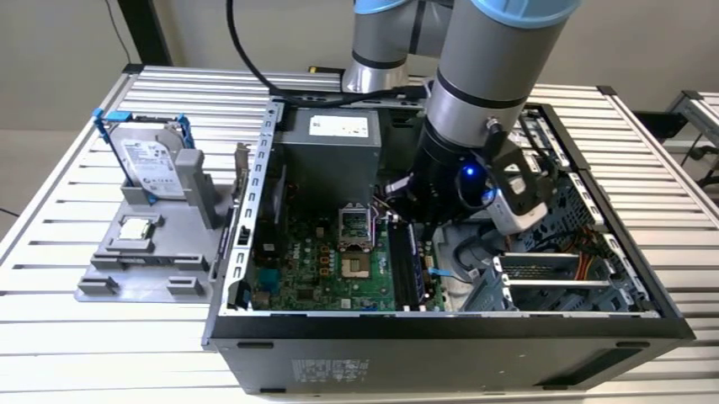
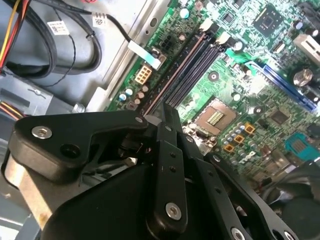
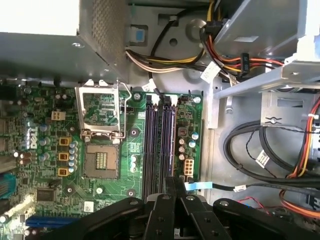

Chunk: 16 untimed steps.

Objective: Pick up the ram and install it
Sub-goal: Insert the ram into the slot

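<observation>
Hovering over the motherboard's memory slots (image 3: 159,145), the gripper (image 3: 170,186) is hiding its fingertips; whether its jaws are gripping the ram is unclear.

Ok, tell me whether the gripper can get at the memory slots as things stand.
Probably yes: the gripper sits directly over the memory slots, nothing lies between, and the cables run beside the board.

Open computer case (image 1: 242,252) top unobstructed, memory slots (image 3: 160,145) flanked by power supply box (image 1: 332,156) and open processor socket (image 3: 101,131), cable bundle (image 3: 250,150) and drive cage (image 1: 556,278) crowding the opposite side, gripper (image 3: 172,187) directly over slots
</observation>
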Available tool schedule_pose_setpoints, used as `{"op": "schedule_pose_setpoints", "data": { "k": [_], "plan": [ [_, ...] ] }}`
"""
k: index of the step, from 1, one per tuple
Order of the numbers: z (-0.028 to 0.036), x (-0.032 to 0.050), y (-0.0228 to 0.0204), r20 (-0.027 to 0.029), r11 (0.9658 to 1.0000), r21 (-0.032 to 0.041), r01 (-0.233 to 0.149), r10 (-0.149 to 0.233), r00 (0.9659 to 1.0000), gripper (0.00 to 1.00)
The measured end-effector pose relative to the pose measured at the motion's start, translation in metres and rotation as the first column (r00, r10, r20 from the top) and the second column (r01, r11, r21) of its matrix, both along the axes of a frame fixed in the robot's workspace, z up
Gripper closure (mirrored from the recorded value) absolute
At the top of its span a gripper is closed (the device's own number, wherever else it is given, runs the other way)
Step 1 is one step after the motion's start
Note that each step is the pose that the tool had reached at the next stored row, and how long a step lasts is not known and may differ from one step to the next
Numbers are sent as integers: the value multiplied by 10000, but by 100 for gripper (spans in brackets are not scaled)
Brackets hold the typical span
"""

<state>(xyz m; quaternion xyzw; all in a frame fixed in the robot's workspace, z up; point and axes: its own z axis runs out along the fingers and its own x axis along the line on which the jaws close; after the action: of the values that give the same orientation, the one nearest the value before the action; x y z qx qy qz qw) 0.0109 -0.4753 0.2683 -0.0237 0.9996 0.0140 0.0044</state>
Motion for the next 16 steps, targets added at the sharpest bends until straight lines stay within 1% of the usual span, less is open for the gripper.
{"op": "schedule_pose_setpoints", "data": {
  "k": [3,6,8,11,13,14,16],
  "plan": [
    [0,2,0,0,9996,1,-272,272,9996,100],
    [0,3,0,0,9982,2,-592,592,9982,100],
    [0,3,0,0,9962,2,-873,873,9962,100],
    [0,4,0,0,9913,2,-1318,1318,9913,100],
    [0,5,0,0,9871,2,-1599,1599,9871,100],
    [0,12,0,0,9750,2,-2222,2222,9750,100],
    [0,16,0,0,9694,2,-2454,2454,9694,100]
  ]
}}
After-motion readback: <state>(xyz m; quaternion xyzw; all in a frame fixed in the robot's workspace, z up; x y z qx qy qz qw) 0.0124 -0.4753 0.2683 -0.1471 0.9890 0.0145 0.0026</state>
